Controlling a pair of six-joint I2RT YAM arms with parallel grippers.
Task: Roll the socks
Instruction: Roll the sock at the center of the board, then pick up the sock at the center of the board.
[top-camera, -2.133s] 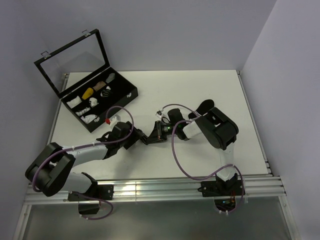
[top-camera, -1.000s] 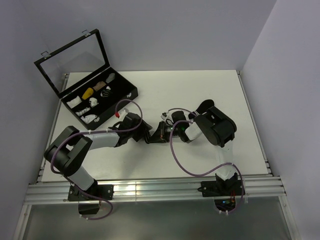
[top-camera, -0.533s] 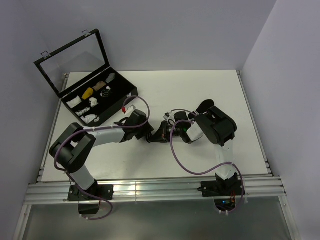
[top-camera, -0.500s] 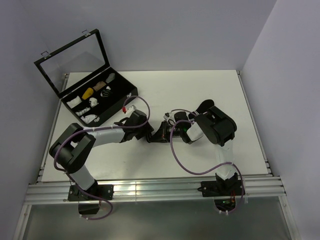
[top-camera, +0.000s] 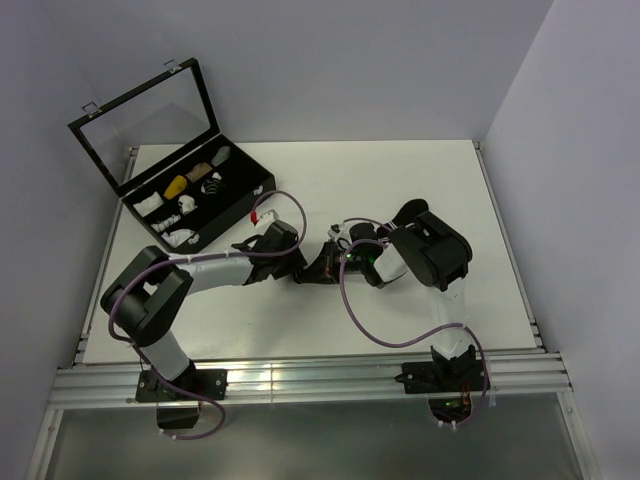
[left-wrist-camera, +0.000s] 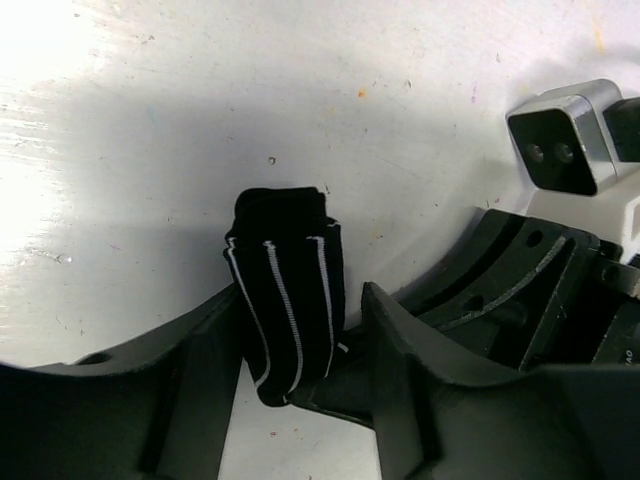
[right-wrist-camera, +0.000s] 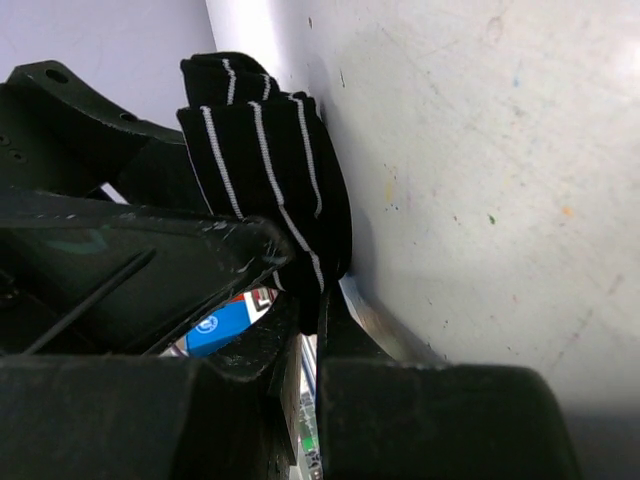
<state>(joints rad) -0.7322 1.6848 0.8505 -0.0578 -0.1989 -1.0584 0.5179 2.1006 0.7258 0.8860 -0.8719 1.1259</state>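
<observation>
A folded black sock with thin white stripes lies on the white table between the two grippers, which meet at mid-table. My right gripper is shut on the sock's lower end. One of its fingers shows under the sock in the left wrist view. My left gripper is open and straddles the sock, its left finger touching the fabric and its right finger a little apart. In the top view the left gripper and right gripper hide the sock. A dark rounded shape behind the right arm may be the other sock.
A black case with its lid propped open stands at the back left. It holds white, yellow and tan rolled bundles. The purple cables loop over the table near both arms.
My left arm has swung right and forward until its gripper met the right gripper and came around the sock. The right gripper has shifted slightly right and kept its hold.
</observation>
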